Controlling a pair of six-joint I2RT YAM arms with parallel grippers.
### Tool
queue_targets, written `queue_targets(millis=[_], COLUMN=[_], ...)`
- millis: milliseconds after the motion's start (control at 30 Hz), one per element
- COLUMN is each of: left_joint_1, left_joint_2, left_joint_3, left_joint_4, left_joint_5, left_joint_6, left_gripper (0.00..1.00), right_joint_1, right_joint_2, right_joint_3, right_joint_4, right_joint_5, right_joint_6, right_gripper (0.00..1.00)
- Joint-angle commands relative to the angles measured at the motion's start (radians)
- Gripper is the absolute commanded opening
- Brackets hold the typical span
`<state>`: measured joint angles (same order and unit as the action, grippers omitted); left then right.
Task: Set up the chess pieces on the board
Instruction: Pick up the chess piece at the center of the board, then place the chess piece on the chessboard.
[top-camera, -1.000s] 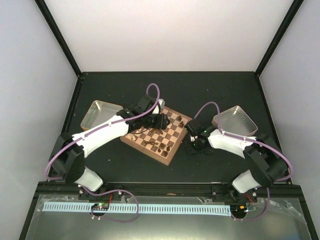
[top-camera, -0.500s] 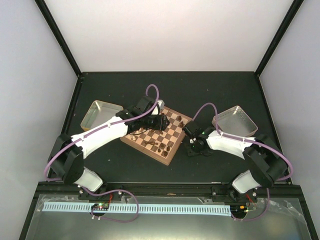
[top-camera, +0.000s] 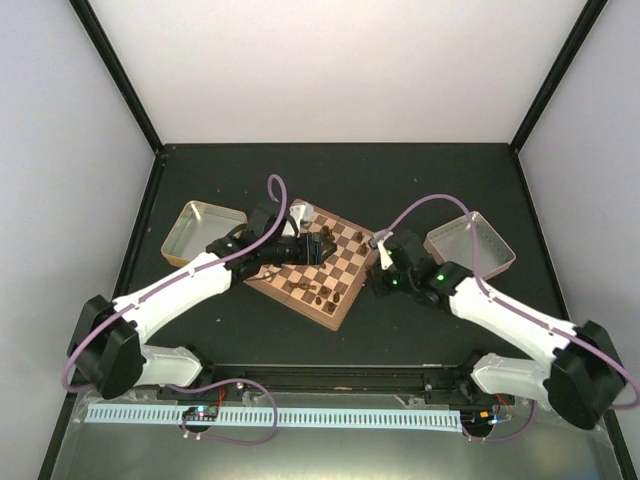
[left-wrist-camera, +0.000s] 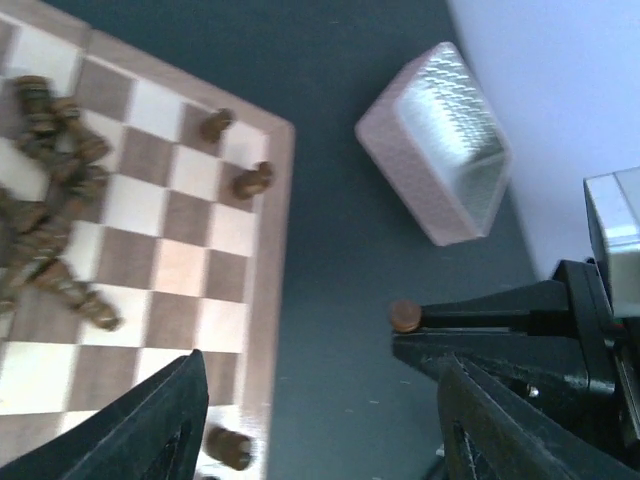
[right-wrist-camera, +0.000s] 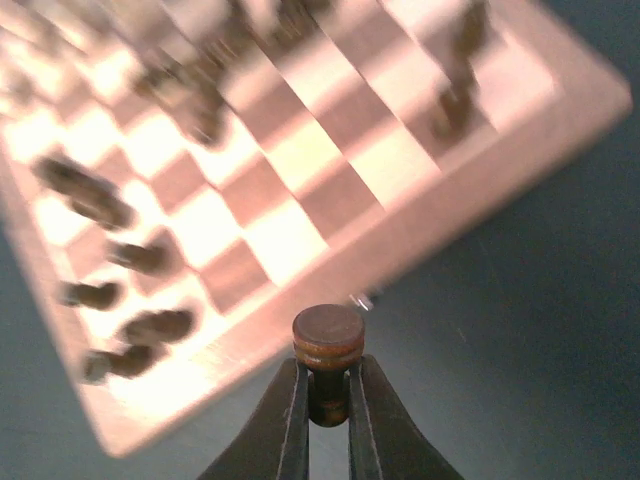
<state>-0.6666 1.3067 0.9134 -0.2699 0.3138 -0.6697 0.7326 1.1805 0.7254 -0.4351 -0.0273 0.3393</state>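
Observation:
The board (top-camera: 312, 268) lies tilted at mid-table, with dark brown chess pieces (top-camera: 322, 294) lying scattered on it. In the left wrist view several of them are heaped on the board (left-wrist-camera: 50, 215). A few pale pieces show at the board's left. My left gripper (top-camera: 318, 247) hangs over the board's far right part, open and empty, its jaws wide apart (left-wrist-camera: 320, 430). My right gripper (top-camera: 379, 282) is just off the board's right edge, shut on a dark brown piece (right-wrist-camera: 328, 345) above the black table. That piece also shows in the left wrist view (left-wrist-camera: 404, 315).
A shallow metal tray (top-camera: 203, 230) stands left of the board. Another (top-camera: 470, 243) stands to the right, also in the left wrist view (left-wrist-camera: 440, 140). The board's rim (right-wrist-camera: 470, 190) is blurred in the right wrist view. Black frame posts edge the table.
Both arms have stretched out higher over the table. My right gripper has shifted well up and towards the board's edge with the dark piece. My left gripper stays over the board.

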Motion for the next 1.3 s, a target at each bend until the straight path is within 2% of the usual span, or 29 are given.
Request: queue_targets(millis=[0, 133, 267, 333, 467, 567, 767, 967, 1133, 1200, 1267], left_joint_1=[0.014, 0.018, 0.018, 0.018, 0.016, 0.015, 0.008, -0.002, -0.009, -0.01, -0.01], left_joint_2=[-0.056, -0.064, -0.043, -0.034, -0.032, -0.032, -0.006, 0.017, 0.015, 0.003, -0.012], left_joint_3=[-0.005, -0.016, -0.023, -0.026, -0.031, -0.036, -0.037, -0.026, -0.024, -0.025, -0.024], left_joint_4=[0.157, 0.244, 0.302, 0.328, 0.338, 0.333, 0.3, 0.276, 0.273, 0.28, 0.291], left_joint_5=[0.219, 0.333, 0.4, 0.42, 0.432, 0.45, 0.451, 0.458, 0.461, 0.459, 0.452], left_joint_6=[-0.116, -0.186, -0.23, -0.245, -0.257, -0.254, -0.23, -0.208, -0.199, -0.203, -0.214], left_gripper=[0.66, 0.73, 0.72, 0.67, 0.51, 0.47, 0.45, 0.32, 0.13, 0.09, 0.08], right_joint_1=[0.005, 0.004, 0.004, 0.005, 0.004, 0.005, 0.005, 0.005, 0.005, 0.005, 0.005], right_joint_2=[-0.109, -0.174, -0.18, -0.175, -0.177, -0.179, -0.174, -0.178, -0.184, -0.189, -0.203], right_joint_3=[-0.017, -0.023, -0.003, 0.008, 0.013, 0.013, 0.019, 0.02, 0.022, 0.022, 0.018], right_joint_4=[0.194, 0.273, 0.297, 0.297, 0.309, 0.32, 0.337, 0.338, 0.339, 0.341, 0.352], right_joint_5=[-0.194, -0.297, -0.351, -0.365, -0.356, -0.349, -0.347, -0.337, -0.308, -0.293, -0.272], right_joint_6=[-0.147, -0.206, -0.23, -0.237, -0.231, -0.222, -0.219, -0.218, -0.198, -0.179, -0.142], right_gripper=[0.04, 0.04, 0.04, 0.04, 0.04, 0.04, 0.04, 0.04, 0.05, 0.07, 0.14])
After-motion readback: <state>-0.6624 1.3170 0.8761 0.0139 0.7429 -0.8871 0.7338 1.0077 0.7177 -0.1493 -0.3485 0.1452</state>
